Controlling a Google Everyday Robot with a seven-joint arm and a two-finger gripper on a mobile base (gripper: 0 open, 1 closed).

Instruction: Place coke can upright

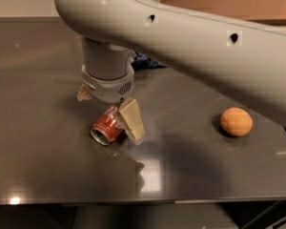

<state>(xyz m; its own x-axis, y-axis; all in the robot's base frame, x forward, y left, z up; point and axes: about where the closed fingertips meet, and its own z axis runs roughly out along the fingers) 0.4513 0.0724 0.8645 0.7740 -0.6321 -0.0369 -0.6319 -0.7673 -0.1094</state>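
Note:
The coke can [105, 128], red with a silver end, lies on its side on the dark table [38, 142], its open end facing front left. My gripper [109, 109] hangs straight over it, pointing down. Its fingers are open and straddle the can: the near tan finger [132, 119] is at the can's right side, the far one [83, 94] peeks out at the back left. The can's rear half is hidden under the gripper.
An orange [236, 121] sits on the table to the right. A dark blue snack bag [145, 61] shows partly behind my wrist. My large grey arm [205, 46] spans the top of the view. The table's front edge [143, 200] runs along the bottom.

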